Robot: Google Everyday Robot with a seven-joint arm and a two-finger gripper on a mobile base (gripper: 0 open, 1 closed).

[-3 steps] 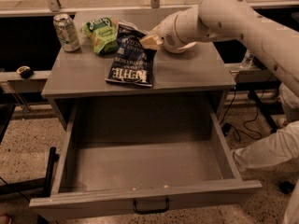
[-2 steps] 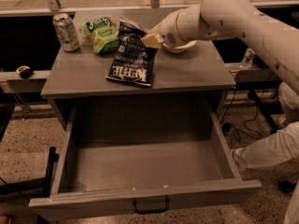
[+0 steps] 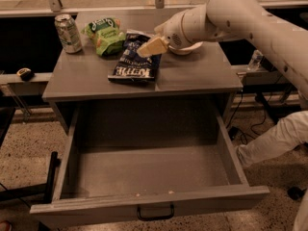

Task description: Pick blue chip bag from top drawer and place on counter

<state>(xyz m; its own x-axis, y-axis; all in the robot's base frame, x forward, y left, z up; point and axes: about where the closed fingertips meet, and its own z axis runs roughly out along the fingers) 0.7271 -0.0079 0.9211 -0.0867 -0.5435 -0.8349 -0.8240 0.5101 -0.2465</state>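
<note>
The blue chip bag (image 3: 134,61) lies flat on the counter (image 3: 197,76), white lettering up, near the back middle. My gripper (image 3: 152,46) is over the bag's upper right part, at the end of the white arm (image 3: 231,13) that reaches in from the right. I cannot tell whether it touches the bag. The top drawer (image 3: 149,172) is pulled wide open below the counter and its inside is bare. Its dark pull handle (image 3: 155,212) faces the front.
A green snack bag (image 3: 105,32) and a drink can (image 3: 67,32) stand at the counter's back left. A small black object (image 3: 24,73) lies on a ledge at left. A clear bottle (image 3: 255,59) and cables are at right. A white arm segment (image 3: 274,138) passes beside the drawer's right side.
The gripper has shifted very slightly over the bag. The bag has shifted a little, but the drawer and the other objects have not moved.
</note>
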